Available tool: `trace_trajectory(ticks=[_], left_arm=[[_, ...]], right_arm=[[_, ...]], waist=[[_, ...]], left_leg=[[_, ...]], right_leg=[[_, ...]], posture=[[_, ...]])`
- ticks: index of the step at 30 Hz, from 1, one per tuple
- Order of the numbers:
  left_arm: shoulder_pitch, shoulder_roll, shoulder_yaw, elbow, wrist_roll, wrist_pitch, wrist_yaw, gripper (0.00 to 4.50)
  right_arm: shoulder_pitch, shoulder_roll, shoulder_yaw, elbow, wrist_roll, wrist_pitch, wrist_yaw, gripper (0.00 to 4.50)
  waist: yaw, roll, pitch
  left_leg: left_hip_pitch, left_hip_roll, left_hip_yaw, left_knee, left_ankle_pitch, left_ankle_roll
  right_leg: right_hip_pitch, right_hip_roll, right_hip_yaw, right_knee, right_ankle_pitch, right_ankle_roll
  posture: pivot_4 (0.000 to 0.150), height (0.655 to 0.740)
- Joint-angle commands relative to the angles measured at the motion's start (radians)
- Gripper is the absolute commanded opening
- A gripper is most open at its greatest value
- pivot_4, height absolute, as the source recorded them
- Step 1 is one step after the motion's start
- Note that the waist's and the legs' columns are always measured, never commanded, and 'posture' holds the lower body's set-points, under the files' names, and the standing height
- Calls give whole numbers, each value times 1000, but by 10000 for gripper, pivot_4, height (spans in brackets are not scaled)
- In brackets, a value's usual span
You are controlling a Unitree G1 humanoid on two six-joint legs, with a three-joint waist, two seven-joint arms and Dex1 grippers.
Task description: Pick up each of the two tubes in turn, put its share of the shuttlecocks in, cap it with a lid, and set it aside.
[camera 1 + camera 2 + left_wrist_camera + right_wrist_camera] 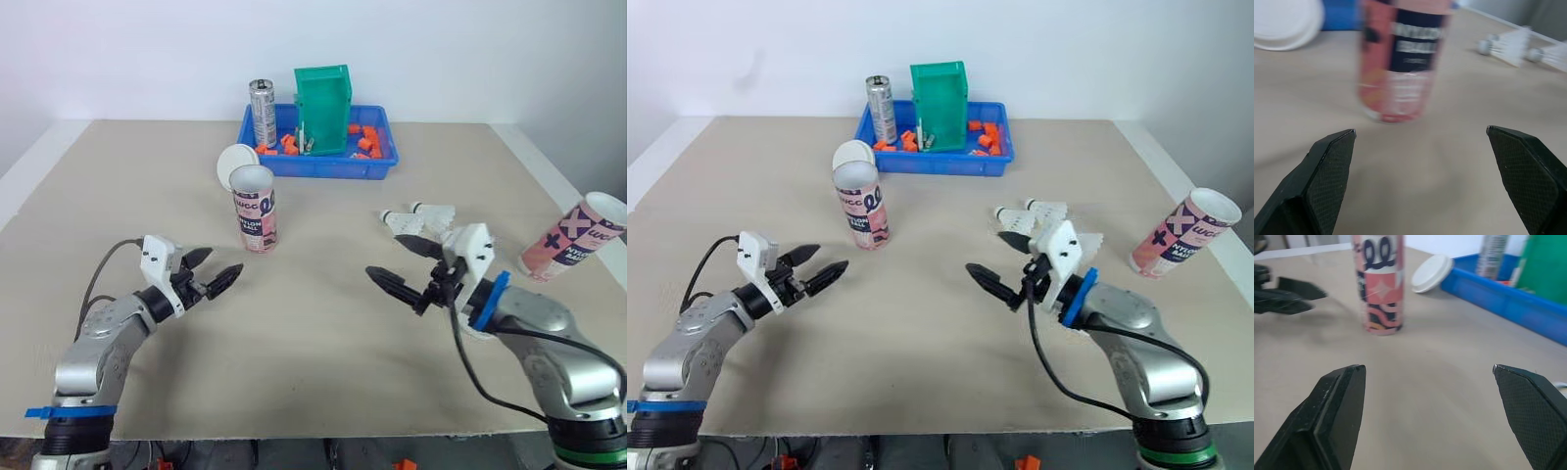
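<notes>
Beige desk point(313, 343), white wall behind.

- Left tool point(223, 262): released, both black fingers spread wide, nothing between them. It hovers low over the desk, near-left of the upright tube and apart from it.
- Right tool point(385, 257): also released, fingers wide apart, empty. It sits over the desk right of centre and points toward the upright tube.
- Upright tube point(254, 209): pink with dark print, standing on the desk left of centre, top open. It is between the two tools and further out.
- Second tube point(573, 238): same print, tilted at the right edge of the desk, with its open end up and to the right. Can't tell whether it lies flat or is propped.
- Lid point(236, 160): white, just behind the upright tube, by the front-left corner of the blue tray point(323, 166).
- Shuttlecocks point(421, 217): white, at least two, lying on the desk just beyond the right tool. The tool hides part of the group, so the exact count is unclear.
- The tray is at the far edge and holds a green bin point(324, 96), a silver can point(263, 113) and loose orange pieces point(364, 137).
</notes>
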Motion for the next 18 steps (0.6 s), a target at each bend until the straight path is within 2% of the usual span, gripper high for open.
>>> trace_trajectory(ticks=[1,9,18], left_arm=[[-43,10,-15,69,52,-101,-39,45000],[-206,-5,-93,398,167,-353,-183,45000],[-453,-39,-112,838,229,-549,-297,45000]], right_arm=[[-20,21,11,-57,-11,-20,-18,44573],[-21,56,52,-174,35,17,-22,44573],[-21,69,77,-225,27,47,-62,44573]], waist=[[0,0,0],[2,0,0],[2,-1,0]], left_leg=[[0,0,0,0,0,0],[0,0,-1,0,0,0],[-2,0,-2,1,0,0]], right_leg=[[0,0,0,0,0,0],[0,0,-1,0,0,0],[0,0,-2,0,0,1]], posture=[[1500,7083],[1500,7083],[1500,7083]])
